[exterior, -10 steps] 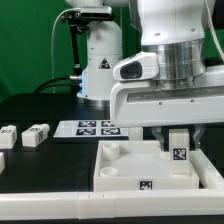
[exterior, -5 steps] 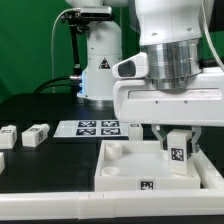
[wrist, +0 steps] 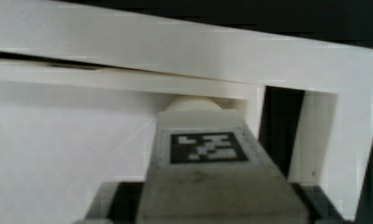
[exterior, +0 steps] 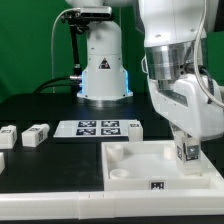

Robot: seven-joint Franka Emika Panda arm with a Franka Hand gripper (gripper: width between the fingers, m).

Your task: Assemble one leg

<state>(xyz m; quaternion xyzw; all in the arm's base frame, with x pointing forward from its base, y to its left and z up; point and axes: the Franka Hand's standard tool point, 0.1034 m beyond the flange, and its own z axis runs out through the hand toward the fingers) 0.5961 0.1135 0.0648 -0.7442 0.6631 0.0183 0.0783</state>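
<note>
The leg [exterior: 186, 152], a small white block with a marker tag, stands upright in my gripper [exterior: 185, 146] over the corner of the large white square piece [exterior: 140, 165] towards the exterior view's right. The gripper is shut on the leg. Its lower end is at the square piece's top, by a corner socket; I cannot tell how deep it sits. In the wrist view the leg [wrist: 206, 150] fills the middle between the dark fingers [wrist: 130, 200], tag facing the camera, with the square piece [wrist: 58, 120] behind it.
Two loose legs [exterior: 36, 135] [exterior: 8, 133] lie at the exterior view's left, with another white part [exterior: 2, 160] at the frame edge. The marker board [exterior: 100, 127] lies behind the square piece. The robot base [exterior: 100, 60] stands at the back.
The wrist has turned about its axis with the leg in the jaws. The hand now shows side-on, and the leg sits slightly further to the exterior view's right and lower.
</note>
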